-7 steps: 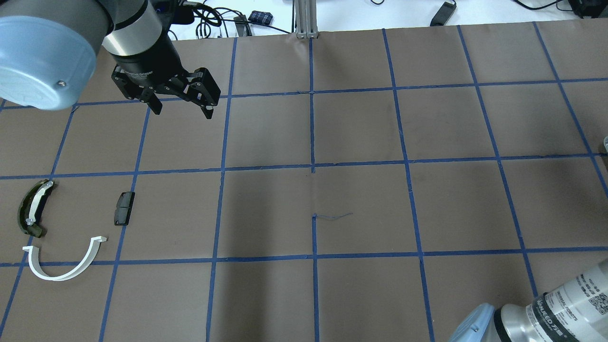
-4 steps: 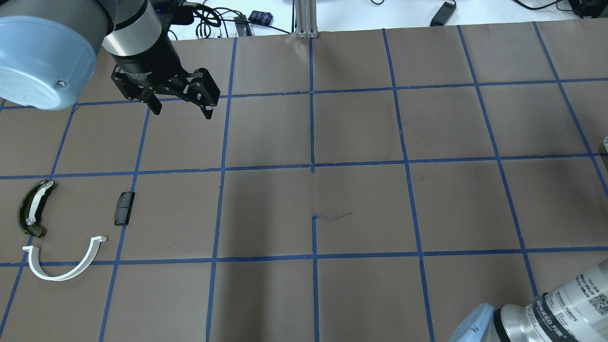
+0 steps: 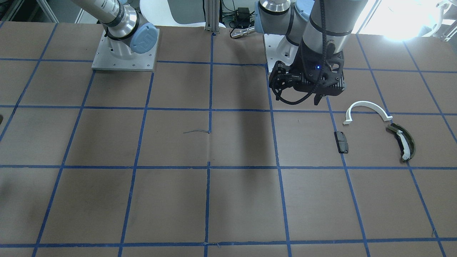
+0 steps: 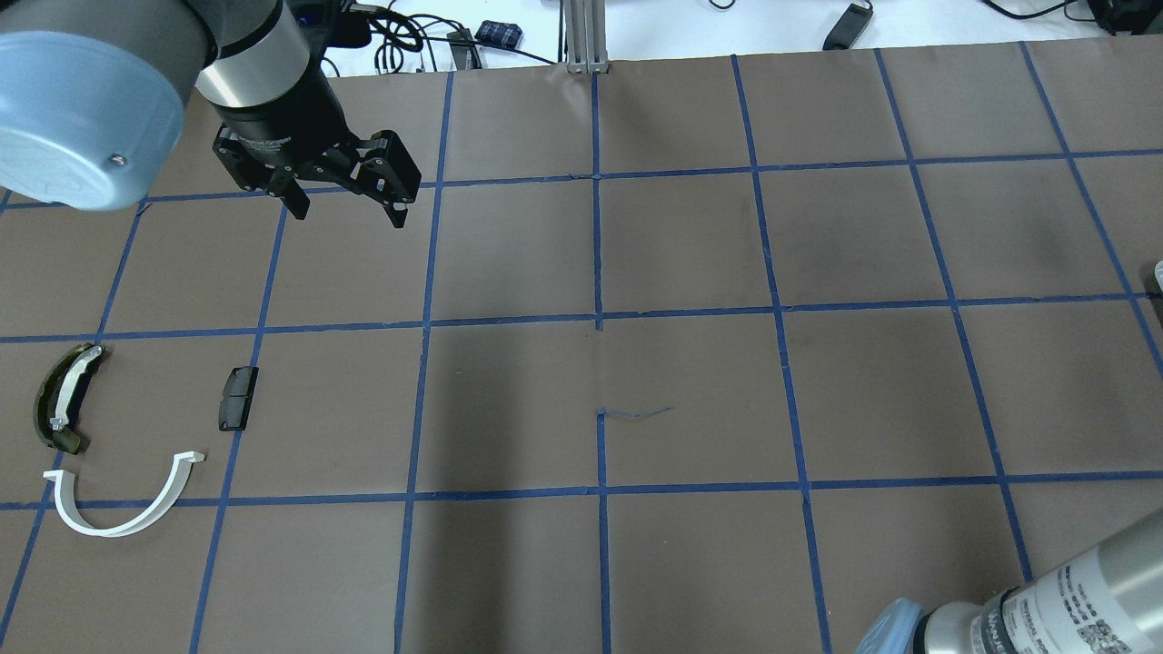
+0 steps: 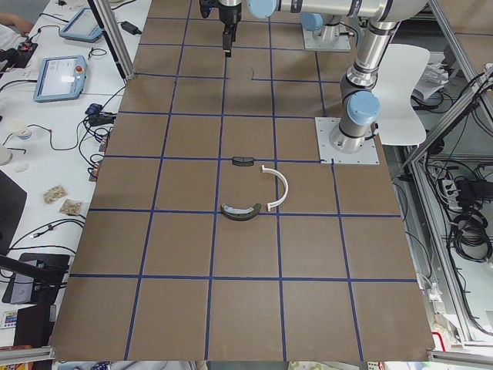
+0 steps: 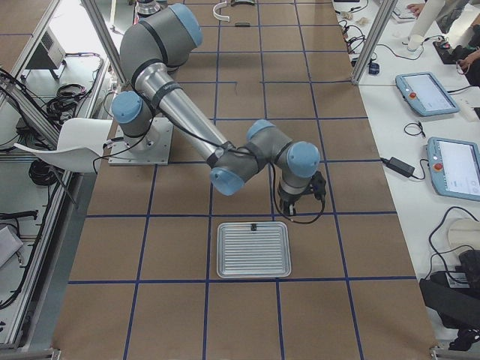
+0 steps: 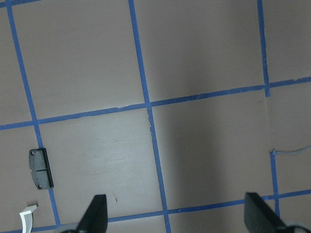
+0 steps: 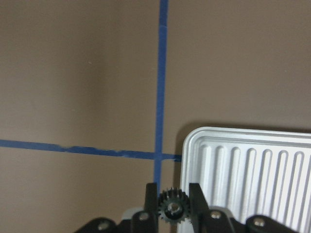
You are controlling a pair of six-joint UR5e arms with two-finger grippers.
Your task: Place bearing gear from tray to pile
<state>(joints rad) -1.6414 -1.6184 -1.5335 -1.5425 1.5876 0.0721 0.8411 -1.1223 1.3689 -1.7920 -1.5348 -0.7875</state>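
At the overhead view's lower left we find the olive-green curved shoe with white strip left of the small dark rectangular block, with the white half-ring arc below both. At the right wrist view's bottom, the small dark bearing gear sits between the fingers of the right gripper, at the left edge of the ribbed metal tray.

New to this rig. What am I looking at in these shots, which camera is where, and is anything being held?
This is a two-armed robot at a brown table. Four fixed cameras look on from overhead, from the front and from each end; one more rides on each wrist. The left end effector hangs open and empty above the table. On that side lie a white arc, an olive shoe and a dark block. Towards the table's other end, the right end effector is shut on a small dark gear, near the corner of a ribbed metal tray.
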